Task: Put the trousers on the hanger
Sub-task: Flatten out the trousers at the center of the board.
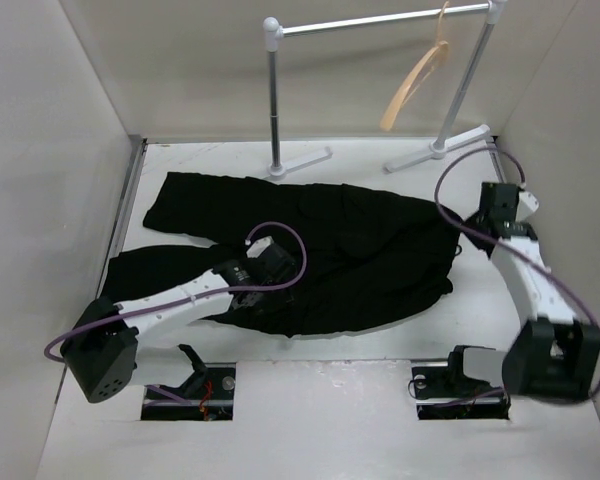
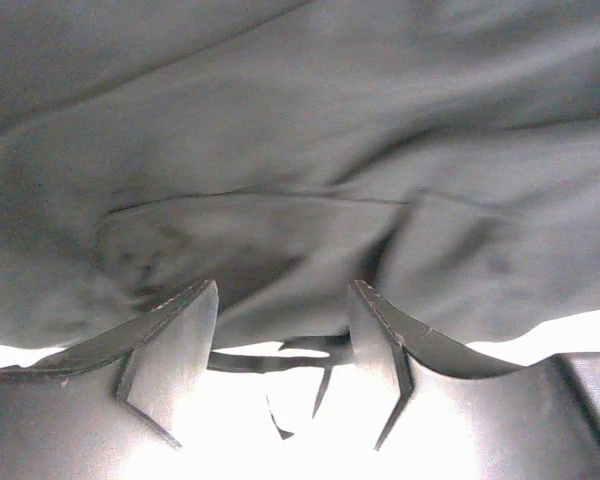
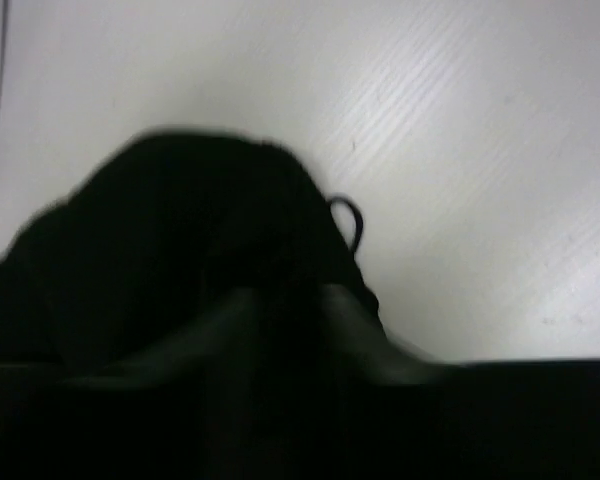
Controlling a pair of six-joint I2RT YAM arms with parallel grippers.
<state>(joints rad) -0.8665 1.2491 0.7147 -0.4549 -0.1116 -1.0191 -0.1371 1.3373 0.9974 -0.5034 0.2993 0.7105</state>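
1. The left gripper point(image 2: 280, 335) is positioned low over the black trousers point(image 1: 360, 250), at their near edge. Its fingers point(image 2: 175, 345) are held apart, released, and the dark cloth edge, bright white table point(image 1: 360, 400) and a few thin dark strands are seen in the gap.
2. Folded cloth with a seam is found just ahead of those fingertips. Whether it is touched cannot be told.
3. The right gripper point(image 1: 477, 222) is set at the trousers' right-hand end. In its wrist view, bunched black cloth is seen right up against the fingers, but the picture is dark and blurred, so whether the cloth is clenched cannot be told.
4. A small dark loop point(image 3: 346, 218) is spotted at the far right edge of that bunch, over the table.
5. The trousers are spread flat on the table between the two grippers, with both legs laid out to the left of the left gripper.
6. The tan wooden hanger point(image 1: 417, 78) is hung by its hook from the rail stand point(image 1: 275, 100), well beyond the right gripper and apart from the trousers.
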